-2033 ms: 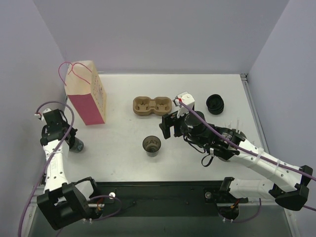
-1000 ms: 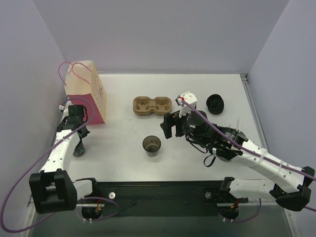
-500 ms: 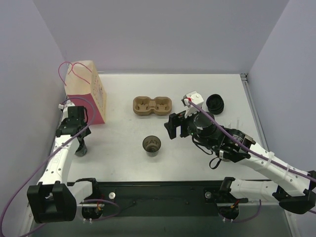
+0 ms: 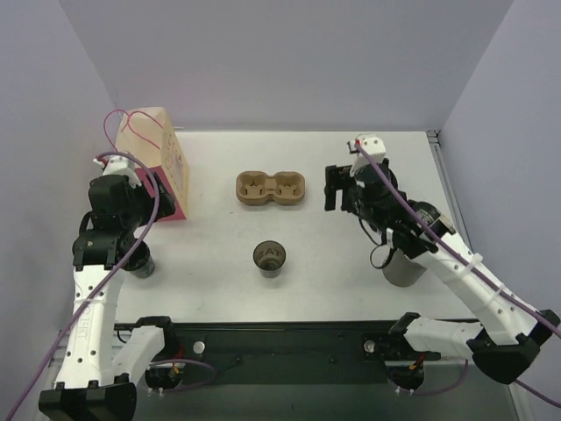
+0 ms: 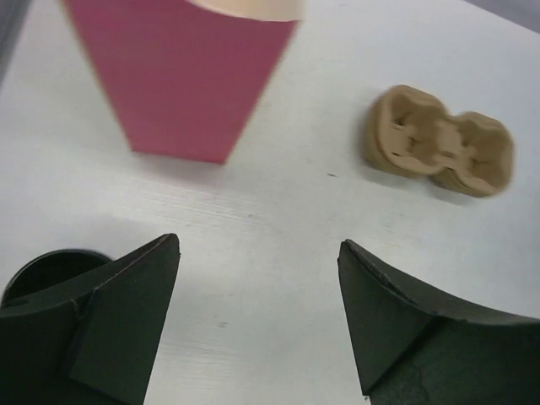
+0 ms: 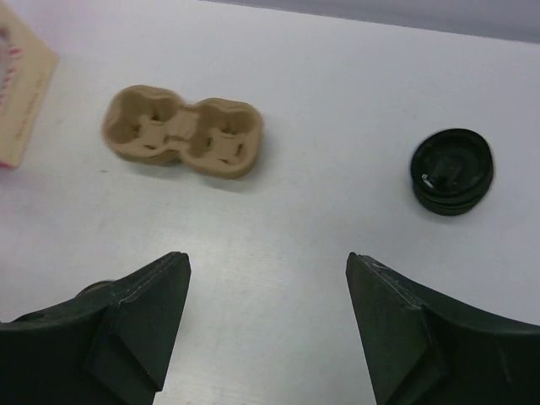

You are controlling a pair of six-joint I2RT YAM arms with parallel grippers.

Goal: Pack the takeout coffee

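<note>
One takeout coffee cup point(image 4: 269, 257), black and without a lid, stands in the middle of the table. Another cup point(image 4: 138, 260) stands at the left edge; in the left wrist view its rim point(image 5: 46, 265) shows beside the left finger. My left gripper point(image 4: 145, 197) point(image 5: 258, 245) hangs open above and beyond that cup, holding nothing. The brown pulp tray point(image 4: 270, 189) point(image 5: 439, 143) point(image 6: 183, 131) lies empty at the back. My right gripper point(image 4: 330, 189) point(image 6: 266, 257) is open and empty just right of the tray, over bare table.
A pink paper bag point(image 4: 151, 171) point(image 5: 181, 76) stands at the back left. The stack of black lids point(image 6: 451, 171) lies right of the tray, hidden under my right arm in the top view. A taller grey cylinder point(image 4: 403, 268) stands at the near right.
My left gripper opened, let go of the left cup and rose away from it. My right arm swung back and to the right, away from the middle cup, jaws still open.
</note>
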